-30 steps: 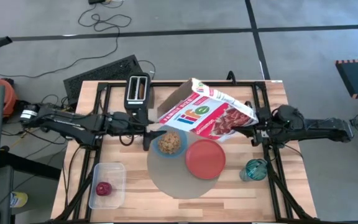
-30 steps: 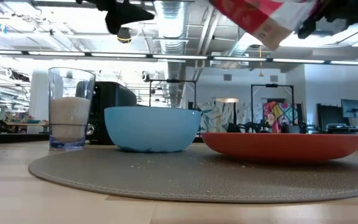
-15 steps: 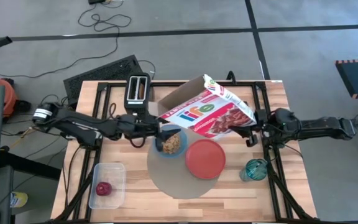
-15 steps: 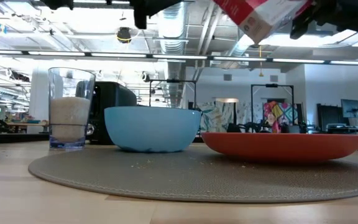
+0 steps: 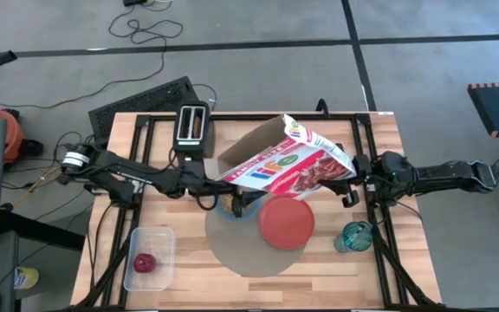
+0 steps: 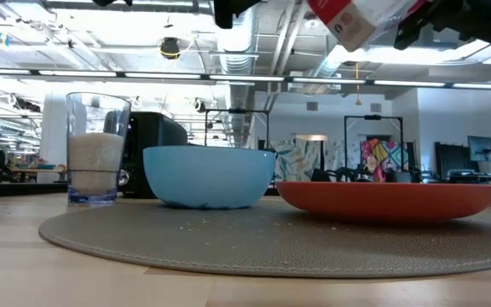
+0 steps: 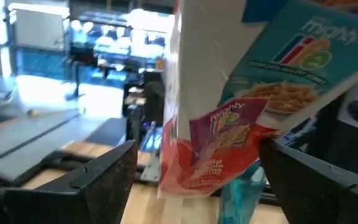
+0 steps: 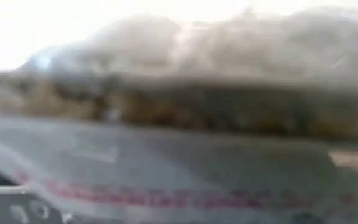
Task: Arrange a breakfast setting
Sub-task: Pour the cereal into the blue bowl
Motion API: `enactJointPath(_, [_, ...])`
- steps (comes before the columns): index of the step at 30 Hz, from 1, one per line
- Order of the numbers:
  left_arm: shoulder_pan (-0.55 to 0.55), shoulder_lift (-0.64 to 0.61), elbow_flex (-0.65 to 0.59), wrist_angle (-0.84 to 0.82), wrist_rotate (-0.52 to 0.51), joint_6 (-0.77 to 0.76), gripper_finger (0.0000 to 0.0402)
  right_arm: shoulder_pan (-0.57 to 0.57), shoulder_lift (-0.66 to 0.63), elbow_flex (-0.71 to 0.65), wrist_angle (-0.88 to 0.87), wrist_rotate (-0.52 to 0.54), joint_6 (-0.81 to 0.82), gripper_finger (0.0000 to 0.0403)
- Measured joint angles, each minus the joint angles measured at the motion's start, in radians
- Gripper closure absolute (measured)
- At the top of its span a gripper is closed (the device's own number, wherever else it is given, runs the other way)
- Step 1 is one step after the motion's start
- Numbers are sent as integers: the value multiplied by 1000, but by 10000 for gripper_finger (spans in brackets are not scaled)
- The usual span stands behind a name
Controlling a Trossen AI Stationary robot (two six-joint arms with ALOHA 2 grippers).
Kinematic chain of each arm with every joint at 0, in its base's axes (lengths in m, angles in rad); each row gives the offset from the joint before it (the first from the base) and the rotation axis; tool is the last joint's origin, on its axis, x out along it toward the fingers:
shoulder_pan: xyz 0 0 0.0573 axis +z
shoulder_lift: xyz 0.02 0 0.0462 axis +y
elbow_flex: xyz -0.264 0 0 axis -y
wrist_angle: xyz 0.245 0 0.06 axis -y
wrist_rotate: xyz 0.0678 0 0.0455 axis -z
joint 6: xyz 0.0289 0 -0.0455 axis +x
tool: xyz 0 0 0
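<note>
While right gripper [image 5: 351, 180] grips cereal box [image 5: 288, 165], left gripper [image 5: 229, 201] gapes over cereal-filled bowl [image 6: 209, 176].

Grey floor [image 5: 249, 61] crossed by black cables [image 5: 145, 30]; ceiling lights [image 6: 169, 78] and ducts [image 6: 233, 21] are seen.

Two slim black jointed arms; the left arm [image 5: 128, 178] carries a silver-white collar near its base; the right arm [image 5: 431, 176] is matte black throughout; blunt dark fingers [image 7: 104, 180].
</note>
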Motion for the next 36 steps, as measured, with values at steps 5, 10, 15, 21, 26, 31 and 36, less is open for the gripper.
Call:
enactJointPath(5, [-5, 4, 0, 48, -5, 40, 75, -1, 0, 0, 16, 18, -15, 195])
enactJointPath(10, [-5, 4, 1, 25, 45, 44, 75, -2, -1, 0, 13, 16, -15, 195])
enactJointPath(15, [-5, 4, 1, 29, 44, 44, 75, -2, 27, 0, 35, 52, -16, 195])
enactJointPath(21, [-7, 3, 1, 14, 52, 33, 75, 1, 73, 0, 76, 78, -15, 195])
enactJointPath(26, [-6, 2, 1, 7, 29, -25, 75, -1, 71, 0, 81, 80, -27, 195])
enactJointPath(31, [-6, 3, 1, 6, 66, 5, 75, 0, 72, 0, 75, 77, -29, 195])
enactJointPath(36, [-5, 3, 1, 5, 71, -2, 60, 0, 72, 0, 79, 76, -41, 195])
